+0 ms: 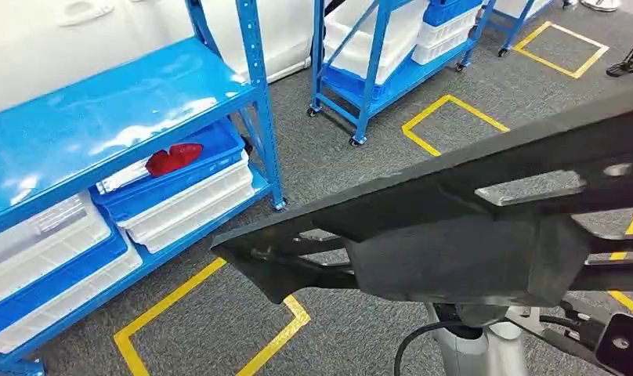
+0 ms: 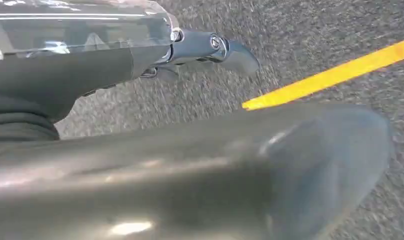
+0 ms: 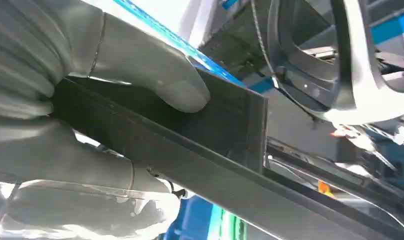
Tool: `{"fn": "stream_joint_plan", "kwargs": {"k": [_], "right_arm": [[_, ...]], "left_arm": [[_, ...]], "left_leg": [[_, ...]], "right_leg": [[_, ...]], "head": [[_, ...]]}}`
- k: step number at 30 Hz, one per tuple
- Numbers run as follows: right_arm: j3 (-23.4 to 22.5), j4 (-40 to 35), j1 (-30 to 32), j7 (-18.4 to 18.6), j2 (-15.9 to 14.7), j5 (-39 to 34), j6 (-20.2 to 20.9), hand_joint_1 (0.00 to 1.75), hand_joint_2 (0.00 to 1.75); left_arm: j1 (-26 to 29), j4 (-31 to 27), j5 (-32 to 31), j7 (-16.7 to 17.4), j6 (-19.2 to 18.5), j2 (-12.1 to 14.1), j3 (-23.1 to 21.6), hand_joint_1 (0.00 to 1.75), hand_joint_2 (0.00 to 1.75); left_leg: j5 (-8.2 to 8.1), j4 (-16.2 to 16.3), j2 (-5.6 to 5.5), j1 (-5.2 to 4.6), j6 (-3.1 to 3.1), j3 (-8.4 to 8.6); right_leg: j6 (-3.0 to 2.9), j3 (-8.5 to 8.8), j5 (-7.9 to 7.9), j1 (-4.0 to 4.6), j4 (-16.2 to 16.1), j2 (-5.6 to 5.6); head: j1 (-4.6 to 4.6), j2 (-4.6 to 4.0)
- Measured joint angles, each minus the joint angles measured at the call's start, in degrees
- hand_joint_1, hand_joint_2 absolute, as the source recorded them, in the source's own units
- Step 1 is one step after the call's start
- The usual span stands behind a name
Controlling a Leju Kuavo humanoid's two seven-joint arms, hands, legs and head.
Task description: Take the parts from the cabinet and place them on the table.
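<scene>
The right hand (image 3: 80,125) is clamped on a black part (image 3: 200,150), thumb on top. The left hand (image 2: 140,60) is seen above grey carpet (image 2: 315,35); its grip cannot be told.

Grey carpet floor (image 1: 337,157), yellow tape squares (image 1: 453,125), blue wheeled shelving racks (image 1: 110,110)

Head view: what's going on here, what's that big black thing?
The robot is carrying a long black part across the frame, above grey carpet with yellow floor markings. The right wrist view shows the right hand gripping the part's flat edge, thumb pressed on top. The left hand hangs over the carpet, holding nothing visible. Blue shelving with white and blue bins stands on the left. No table is in sight.
</scene>
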Motion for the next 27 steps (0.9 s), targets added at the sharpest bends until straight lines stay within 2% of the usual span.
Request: {"fn": "stream_joint_plan", "kwargs": {"k": [1,2,3,5,6,7,8,9,10,11,12,15,16,17,18,19,20,21,22,23,24,25,26,27], "right_arm": [[0.33,0.07,-0.29,0.28,-0.07,-0.26,-0.37,1.75,1.75],[0.81,0.15,-0.70,0.70,-0.09,-0.37,-0.80,1.75,1.75],[1.33,0.39,-1.44,1.02,-0.06,-0.50,-1.11,1.75,1.75],[2.23,0.70,-2.16,1.90,-0.02,-0.87,-1.62,1.75,1.75],[2.71,0.98,-2.15,2.21,-0.02,-0.98,-1.83,1.75,1.75],[2.99,1.18,-2.15,2.47,-0.02,-1.03,-1.90,1.75,1.75],[3.23,1.36,-2.15,2.67,-0.02,-1.05,-1.99,1.75,1.75],[3.52,1.53,-2.16,2.67,-0.02,-1.18,-2.12,1.75,1.75],[3.74,1.55,-2.17,2.64,-0.02,-1.26,-2.33,1.75,1.75],[3.89,1.57,-2.15,2.62,-0.02,-1.24,-2.64,1.75,1.75],[3.91,1.64,-2.16,2.47,-0.02,-1.22,-2.91,1.75,1.75],[3.93,1.73,-1.43,1.55,-0.02,-0.19,-3.41,1.75,1.75],[3.91,1.68,-1.00,0.85,-0.04,0.64,-3.93,1.75,1.75],[3.84,1.62,-0.47,0.50,-0.04,1.27,-4.17,1.75,1.75],[3.80,1.46,-0.34,0.26,-0.09,1.49,-4.26,1.75,1.75],[3.80,1.44,-0.32,0.09,-0.09,1.66,-4.41,1.75,1.75],[3.76,1.44,-0.05,-0.02,-0.09,1.84,-4.57,1.75,1.75],[3.65,1.44,0.46,-0.02,-0.09,1.93,-4.61,1.75,1.75],[3.48,1.44,1.06,-0.02,-0.09,1.97,-4.63,1.75,1.75],[3.30,1.44,1.42,-0.02,-0.09,1.99,-4.48,1.75,1.75],[3.02,1.44,1.50,-0.02,-0.07,2.03,-4.20,1.75,1.75],[2.75,1.35,1.51,-0.02,-0.04,2.21,-3.87,1.75,1.75],[2.62,1.29,1.53,-0.02,-0.04,2.28,-3.73,1.75,1.75],[2.34,1.05,1.55,-0.07,-0.02,2.34,-3.60,1.75,1.75]], "left_arm": [[-0.13,0.00,0.13,-0.13,0.13,-0.07,0.00,0.00,0.00],[-0.30,0.00,0.42,-0.11,0.44,-0.04,0.04,0.00,0.00],[-0.34,0.00,0.61,-0.05,0.74,-0.04,0.17,0.00,0.00],[-0.06,0.00,1.11,0.15,1.16,0.07,0.63,0.00,0.00],[0.16,0.00,1.20,0.35,1.31,0.11,0.92,0.00,0.00],[0.30,0.00,1.36,0.66,1.42,0.11,1.14,0.00,0.00],[0.32,0.00,1.51,0.90,1.44,0.11,1.29,0.00,0.00],[0.28,0.00,1.51,1.07,1.46,0.11,1.33,0.00,0.00],[0.26,0.00,1.32,1.18,1.46,0.15,1.33,0.00,0.00],[0.27,0.00,0.99,1.35,1.46,0.33,1.33,0.00,0.00],[0.25,0.00,0.72,1.53,1.49,0.48,1.31,0.00,0.00],[0.35,-0.04,0.22,1.75,1.79,0.92,1.33,0.00,0.00],[0.26,-0.04,-0.22,1.73,1.79,1.01,1.31,0.00,0.00],[0.10,-0.09,-0.52,1.71,1.75,1.24,1.20,0.00,0.00],[0.05,-0.15,-0.74,1.62,1.57,1.55,1.11,0.00,0.00],[0.16,-0.15,-0.81,1.60,1.46,1.64,1.09,0.00,0.00],[0.29,-0.15,-0.87,1.55,1.29,1.79,1.09,0.00,0.00],[0.39,-0.15,-0.94,1.55,1.11,2.12,1.09,0.00,0.00],[0.36,-0.15,-1.18,1.55,0.90,2.30,1.09,0.00,0.00],[0.30,-0.15,-1.33,1.58,0.70,2.43,1.05,0.00,0.00],[0.25,-0.15,-1.40,1.62,0.37,2.45,0.98,0.00,0.00],[0.21,-0.15,-1.55,1.64,0.24,2.45,0.88,0.00,0.00],[0.18,-0.15,-1.57,1.64,0.20,2.45,0.85,0.00,0.00],[0.18,-0.15,-1.79,1.62,-0.04,2.47,0.61,0.00,0.00]], "left_leg": [[-0.30,-0.20,0.43,-0.05,-0.41,0.27],[-1.20,0.83,-1.99,0.26,-0.58,0.25],[-3.15,3.80,-3.90,0.27,-0.52,-1.10],[-7.70,13.62,-5.83,0.22,-0.64,-5.89],[-8.73,17.51,-6.08,0.20,-0.73,-7.95],[-8.13,18.52,-6.09,0.21,-0.74,-8.81],[-6.29,16.78,-6.14,0.21,-0.65,-8.37],[-3.64,12.86,-6.21,0.21,-0.50,-6.84],[-0.57,7.33,-6.78,0.23,-0.33,-4.52],[1.74,2.26,-9.03,0.31,-0.11,-2.45],[0.69,0.73,-11.30,0.45,0.05,-1.96],[0.90,0.91,-9.61,-0.03,0.64,-1.82],[1.12,0.54,-8.97,0.28,1.03,-1.71],[1.42,0.12,-8.04,0.61,1.41,-1.44],[1.37,-0.05,-7.46,0.58,1.82,-1.28],[1.32,-0.03,-6.71,0.42,1.90,-1.23],[1.24,0.00,-6.09,0.34,1.95,-1.20],[1.11,0.02,-5.26,0.29,1.94,-1.19],[0.98,0.05,-4.43,0.30,1.87,-1.17],[0.85,0.06,-3.80,0.30,1.78,-1.08],[0.64,0.07,-3.13,0.30,1.65,-0.87],[0.40,0.08,-2.54,0.30,1.50,-0.55],[0.10,0.08,-2.00,0.29,1.20,-0.12],[-0.13,-0.08,-1.42,0.08,0.91,0.16]], "right_leg": [[-0.54,0.65,0.43,-0.46,-0.87,0.74],[-0.89,0.94,0.66,-0.63,-1.43,1.08],[-1.16,0.91,0.72,-0.70,-1.51,1.54],[-1.56,0.83,0.72,-0.60,-1.50,2.96],[-1.63,0.83,0.69,-0.46,-1.45,3.74],[-1.63,0.84,0.68,-0.41,-1.37,4.51],[-1.62,0.87,0.68,-0.36,-1.28,5.36],[-1.56,0.90,0.64,-0.36,-1.13,6.06],[-1.38,0.94,0.51,-0.36,-0.84,6.79],[-1.15,0.83,0.32,-0.42,-0.48,7.40],[-0.79,0.32,0.12,-0.10,0.07,7.90],[0.13,-0.16,0.57,-0.74,-0.19,9.61],[0.57,-0.22,0.66,-0.43,-0.26,10.24],[0.65,-0.29,0.23,-0.55,0.33,8.86],[1.16,-1.43,-1.39,-0.26,2.59,5.38],[1.56,-3.43,-3.52,-0.44,6.52,3.75],[1.78,-5.65,-5.40,-0.67,10.85,2.97],[1.99,-7.94,-6.79,-0.87,15.17,2.66],[2.13,-9.25,-6.89,-1.02,17.34,2.51],[2.17,-8.97,-5.75,-1.19,16.45,2.41],[2.13,-7.24,-3.54,-1.29,12.96,2.20],[1.98,-4.54,-1.06,-1.28,7.93,1.58],[1.72,-1.37,1.21,-1.17,2.37,-0.05],[1.13,-0.44,-0.10,-0.43,0.47,-1.79]], "head": [[-0.02,-0.02],[0.00,-0.02],[0.00,0.00],[0.00,0.00],[0.00,0.00],[0.00,0.00],[0.00,0.00],[0.00,0.00],[0.00,0.00],[0.00,0.00],[0.00,0.00],[0.00,0.00],[0.00,0.00],[0.00,-0.02],[0.04,0.00],[0.02,0.00],[0.00,0.00],[0.02,0.00],[0.02,-0.02],[0.02,0.00],[0.02,-0.02],[0.02,0.00],[0.02,0.00],[0.02,0.00]]}}
